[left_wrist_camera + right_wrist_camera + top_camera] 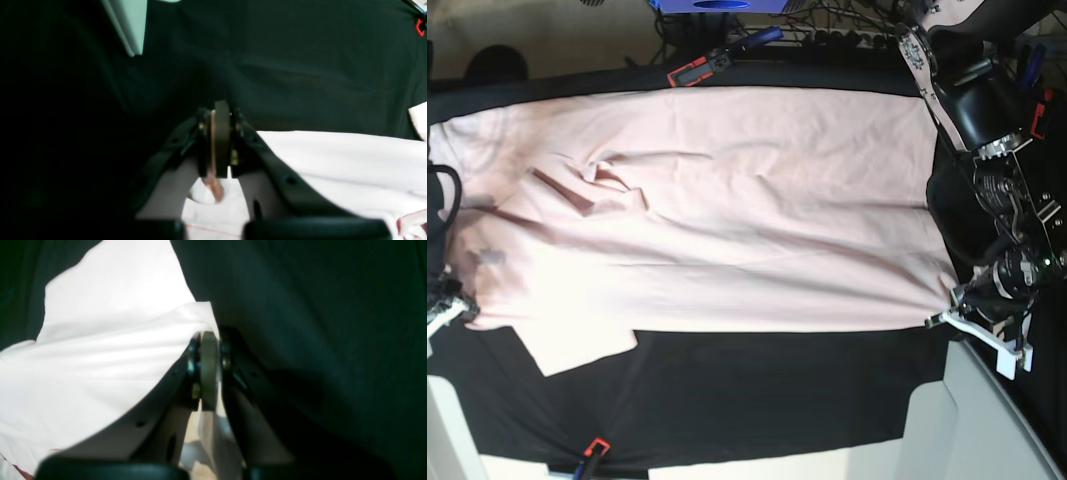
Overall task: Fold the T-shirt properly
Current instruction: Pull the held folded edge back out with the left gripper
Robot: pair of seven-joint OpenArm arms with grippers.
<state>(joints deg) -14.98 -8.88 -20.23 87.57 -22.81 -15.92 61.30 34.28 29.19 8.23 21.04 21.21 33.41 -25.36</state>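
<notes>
The pale pink T-shirt [727, 210] lies spread, plain side up, across the black table cloth [757, 390], with a crumpled fold near its left end. My left gripper [954, 308] is at the shirt's near right corner, which is drawn to a point. In the left wrist view this gripper [221, 133] is shut, with pink cloth [333, 160] pinched under its pads. My right gripper [449, 300] sits at the shirt's left edge. In the right wrist view it [209, 350] is shut on a raised edge of the shirt [100, 356].
Red-and-black clamps [697, 68] [592, 450] hold the cloth at the far and near edges. A white panel [972, 420] stands at the near right, also seen as a pale panel [128, 23] from the left wrist. Cables and a blue object [717, 5] lie behind the table.
</notes>
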